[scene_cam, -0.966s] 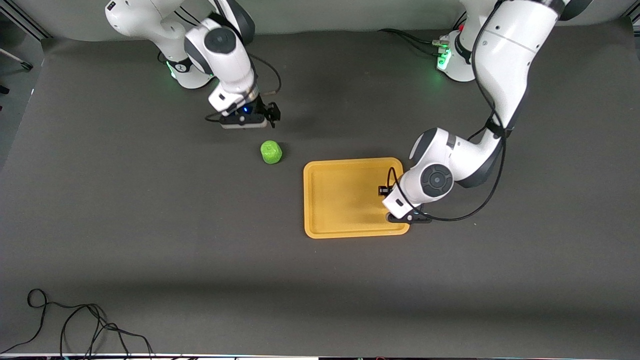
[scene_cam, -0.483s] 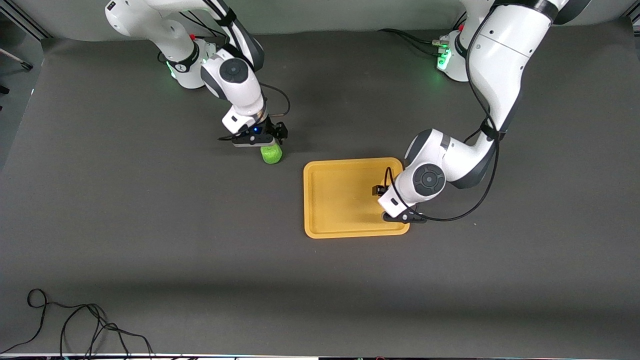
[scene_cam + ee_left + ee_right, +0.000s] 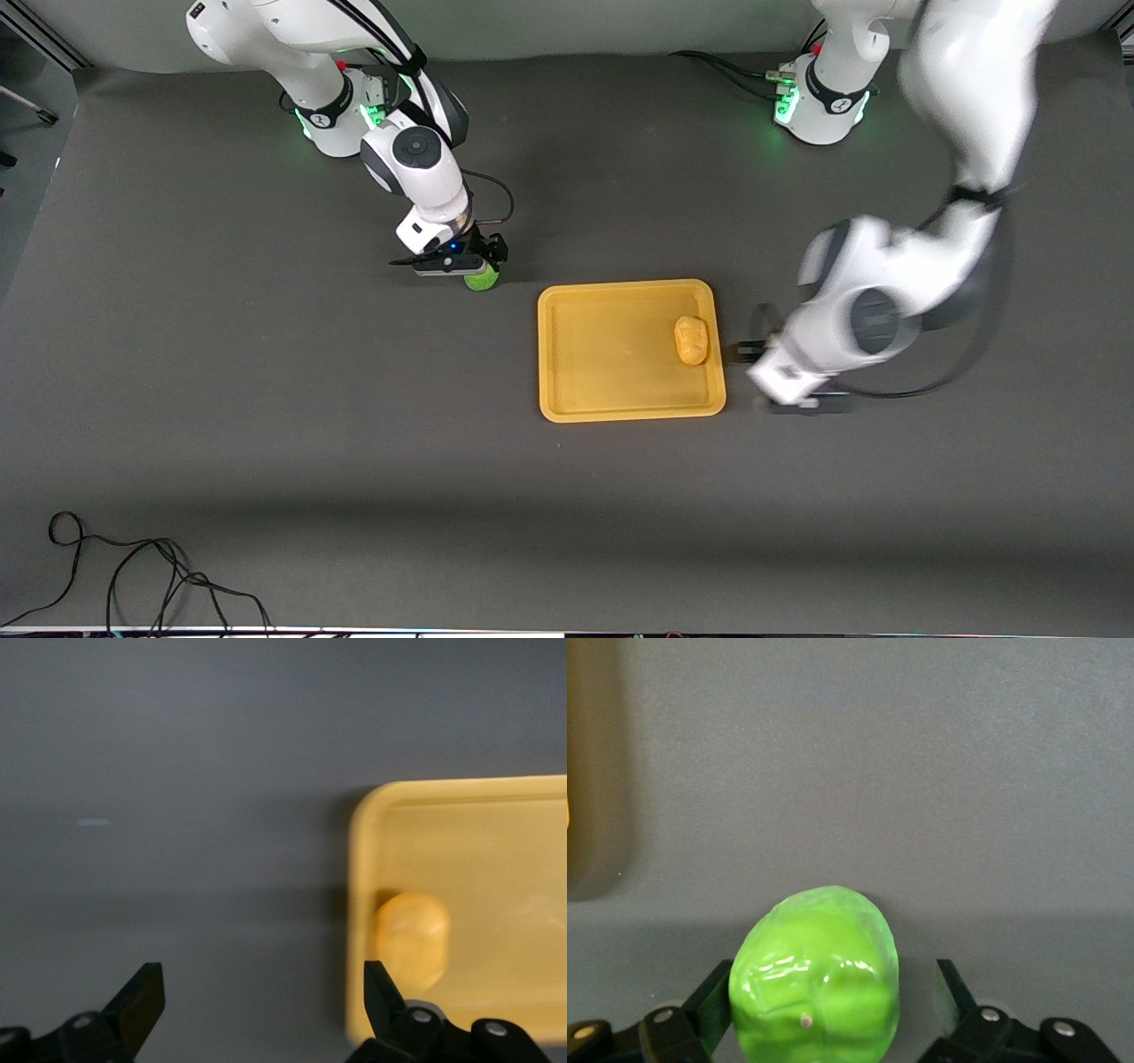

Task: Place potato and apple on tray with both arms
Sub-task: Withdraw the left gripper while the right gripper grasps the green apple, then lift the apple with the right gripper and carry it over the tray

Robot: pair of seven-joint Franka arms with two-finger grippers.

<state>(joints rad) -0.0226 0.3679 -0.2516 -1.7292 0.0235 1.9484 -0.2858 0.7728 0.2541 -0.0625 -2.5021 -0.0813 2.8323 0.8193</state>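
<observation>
The potato (image 3: 691,340) lies on the tray (image 3: 611,403) at frame centre, against the rim at the left arm's end, and the apple (image 3: 483,281) rests on the table (image 3: 266,399) just left of the tray's top-left corner. The right gripper (image 3: 478,257) straddles the apple, fingers (image 3: 952,992) wide and one of them apart from it. The left gripper (image 3: 753,353), just off the tray's rim, is spread wide and empty.
</observation>
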